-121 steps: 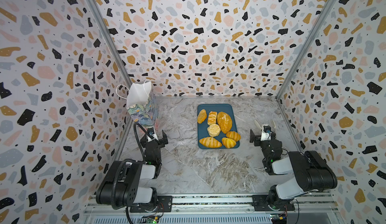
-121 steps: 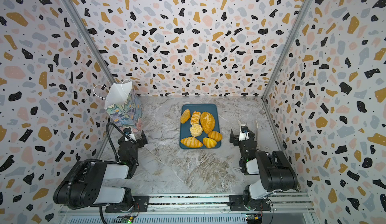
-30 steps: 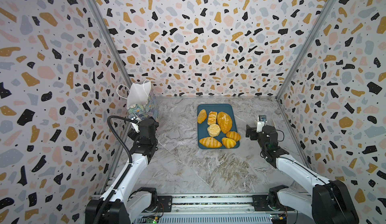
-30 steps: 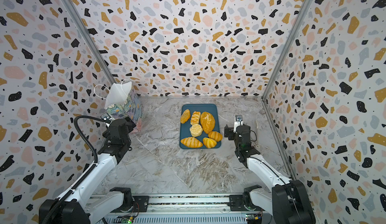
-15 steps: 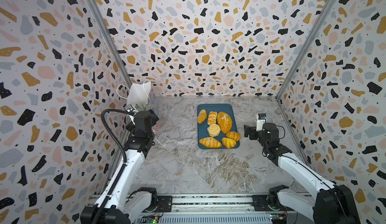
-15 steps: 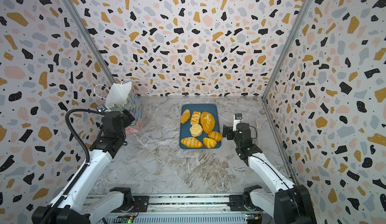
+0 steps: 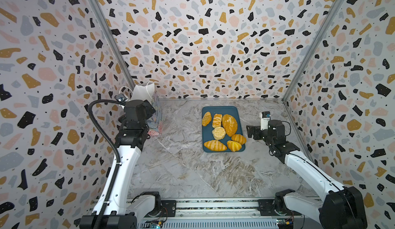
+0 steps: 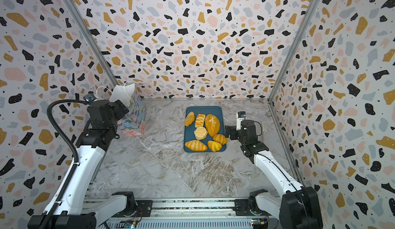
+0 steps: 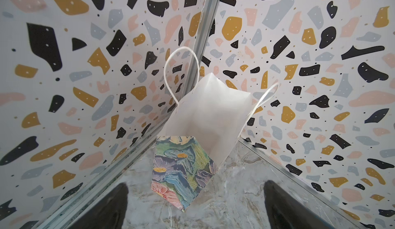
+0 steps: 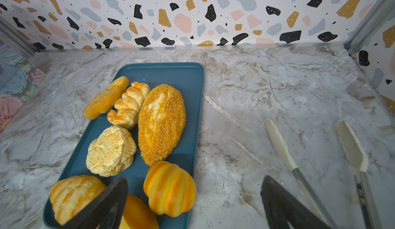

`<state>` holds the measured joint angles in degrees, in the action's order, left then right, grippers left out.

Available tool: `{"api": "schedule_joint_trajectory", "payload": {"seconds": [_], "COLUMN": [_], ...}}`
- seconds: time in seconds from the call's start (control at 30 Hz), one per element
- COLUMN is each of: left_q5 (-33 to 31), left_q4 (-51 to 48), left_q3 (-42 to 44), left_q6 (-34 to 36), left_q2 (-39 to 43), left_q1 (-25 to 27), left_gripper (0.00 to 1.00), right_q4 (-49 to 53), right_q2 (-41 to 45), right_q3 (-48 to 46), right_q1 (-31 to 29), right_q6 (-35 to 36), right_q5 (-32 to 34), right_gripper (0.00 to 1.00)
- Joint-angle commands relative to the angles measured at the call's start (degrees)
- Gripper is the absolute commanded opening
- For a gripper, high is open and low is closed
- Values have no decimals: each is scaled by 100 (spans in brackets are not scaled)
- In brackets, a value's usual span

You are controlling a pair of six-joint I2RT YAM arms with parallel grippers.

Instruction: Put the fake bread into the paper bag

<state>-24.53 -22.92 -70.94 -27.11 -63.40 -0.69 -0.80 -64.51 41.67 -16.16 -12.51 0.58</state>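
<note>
Starting nearest you, both sets of fingers [image 10: 111, 202] stand spread and empty: your right gripper [image 10: 194, 184] hangs at the right edge of the blue tray [image 7: 220, 110], and your left gripper [image 9: 195, 189] faces the paper bag [image 7: 142, 92] from close by. All the fake bread [image 7: 229, 125] lies packed on that tray, midway across the bench [image 7: 181, 174]; a wide grab may catch two rolls or skid the tray. Farther off, in the far left corner, the light bag could tip or crumple if nudged.
</note>
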Motion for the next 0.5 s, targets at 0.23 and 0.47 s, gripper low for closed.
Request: {"api": "schedule_joint_trajectory", "payload": {"seconds": [0.23, 0.47], "left_q5": [1368, 1824], "left_q4": [-643, -1393], "left_q3": [-1423, -2394], "left_q6": [812, 1472], "left_q2": [-450, -1306], "left_q1": [-998, -1254], "left_gripper": [99, 99], "right_q4": [372, 432], "right_q2": [116, 57], "right_q3": [209, 269], "right_q1": [-27, -28], "right_q6": [86, 125], "right_q5": [-23, -65], "right_gripper": [99, 99]}}
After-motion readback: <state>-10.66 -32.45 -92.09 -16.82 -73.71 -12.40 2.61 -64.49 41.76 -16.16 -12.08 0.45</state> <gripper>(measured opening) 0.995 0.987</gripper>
